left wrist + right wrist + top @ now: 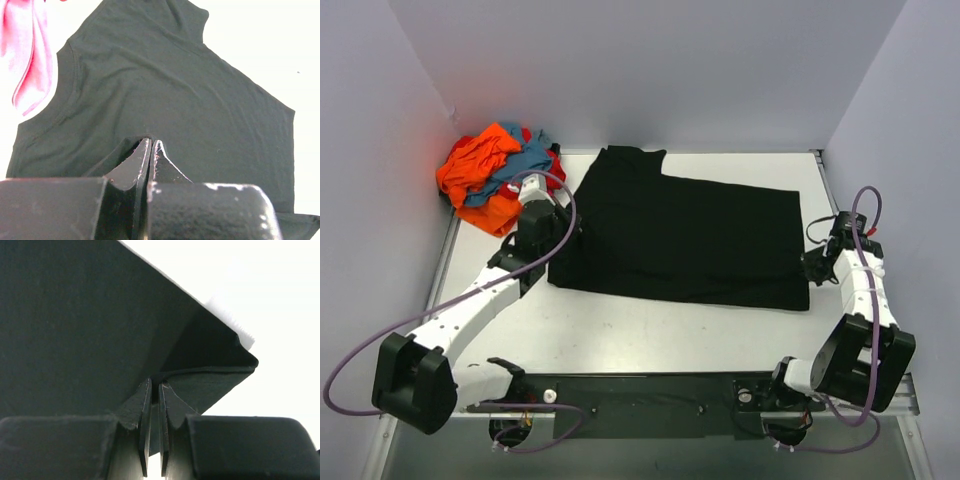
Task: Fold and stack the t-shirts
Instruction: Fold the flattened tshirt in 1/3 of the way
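Note:
A black t-shirt point(680, 235) lies spread on the white table, partly folded, collar toward the left. My left gripper point(563, 222) is shut on the shirt's left edge; in the left wrist view point(151, 142) the fabric point(165, 85) bunches up at the closed fingertips. My right gripper point(812, 264) is shut on the shirt's right edge; in the right wrist view point(155, 385) a fold of the black cloth point(75, 325) is pinched between the fingers. A heap of orange, blue and red t-shirts point(495, 175) lies at the back left corner.
White walls close in the table on the left, back and right. A pink-red garment point(27, 55) of the heap shows at the top left of the left wrist view. Bare table point(650, 335) lies between the shirt and the arm bases.

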{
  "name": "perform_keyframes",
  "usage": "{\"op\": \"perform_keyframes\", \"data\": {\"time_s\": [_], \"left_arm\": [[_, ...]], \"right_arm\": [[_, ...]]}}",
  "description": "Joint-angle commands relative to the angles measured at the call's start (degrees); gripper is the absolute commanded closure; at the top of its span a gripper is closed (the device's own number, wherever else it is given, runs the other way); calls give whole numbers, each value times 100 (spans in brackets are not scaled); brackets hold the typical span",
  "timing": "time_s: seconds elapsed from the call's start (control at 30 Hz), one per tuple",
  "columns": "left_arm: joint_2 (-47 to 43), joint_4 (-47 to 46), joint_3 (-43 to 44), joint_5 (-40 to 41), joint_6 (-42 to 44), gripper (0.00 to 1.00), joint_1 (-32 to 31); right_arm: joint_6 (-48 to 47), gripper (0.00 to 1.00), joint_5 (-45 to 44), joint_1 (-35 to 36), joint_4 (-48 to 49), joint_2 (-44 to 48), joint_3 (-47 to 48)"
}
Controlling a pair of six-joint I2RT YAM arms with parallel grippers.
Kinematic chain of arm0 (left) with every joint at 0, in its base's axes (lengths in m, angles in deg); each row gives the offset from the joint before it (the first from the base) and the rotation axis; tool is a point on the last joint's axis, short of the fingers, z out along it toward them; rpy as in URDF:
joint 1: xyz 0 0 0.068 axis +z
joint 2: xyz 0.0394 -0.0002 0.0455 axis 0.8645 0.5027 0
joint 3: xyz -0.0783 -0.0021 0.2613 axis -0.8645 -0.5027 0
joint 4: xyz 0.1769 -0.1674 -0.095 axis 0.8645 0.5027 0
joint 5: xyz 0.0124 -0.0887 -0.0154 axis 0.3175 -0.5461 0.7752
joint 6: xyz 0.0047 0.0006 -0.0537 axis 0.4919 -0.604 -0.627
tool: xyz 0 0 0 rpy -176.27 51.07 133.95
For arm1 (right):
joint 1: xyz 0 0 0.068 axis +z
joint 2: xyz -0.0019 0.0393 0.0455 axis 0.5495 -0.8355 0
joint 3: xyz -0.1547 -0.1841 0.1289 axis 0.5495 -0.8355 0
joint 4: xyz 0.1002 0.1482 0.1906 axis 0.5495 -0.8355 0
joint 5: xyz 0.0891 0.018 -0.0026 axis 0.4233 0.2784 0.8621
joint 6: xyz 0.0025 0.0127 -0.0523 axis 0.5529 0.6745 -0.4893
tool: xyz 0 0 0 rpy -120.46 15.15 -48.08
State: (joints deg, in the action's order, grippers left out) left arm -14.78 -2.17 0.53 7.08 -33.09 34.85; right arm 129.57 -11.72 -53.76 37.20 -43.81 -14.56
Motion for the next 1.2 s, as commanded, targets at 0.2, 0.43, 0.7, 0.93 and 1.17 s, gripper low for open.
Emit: {"op": "perform_keyframes", "data": {"time_s": [0.2, 0.43, 0.7, 0.93, 1.17], "left_arm": [[1091, -640, 1117, -448, 370, 100, 212], [1767, 246, 1996, -703, 335, 100, 519], [1838, 134, 1953, -783, 273, 100, 669], [2180, 124, 2155, -941, 300, 100, 669], [2646, 29, 2313, -897, 247, 100, 687]], "right_arm": [[141, 100, -79, -146, 203, -624, 423], [18, 100, 88, -172, 528, -712, 485], [-79, 100, 220, -225, 678, -668, 467], [-53, 100, 423, -234, 731, -1046, 529], [-79, 51, 283, -199, 696, -1248, 677]]}}
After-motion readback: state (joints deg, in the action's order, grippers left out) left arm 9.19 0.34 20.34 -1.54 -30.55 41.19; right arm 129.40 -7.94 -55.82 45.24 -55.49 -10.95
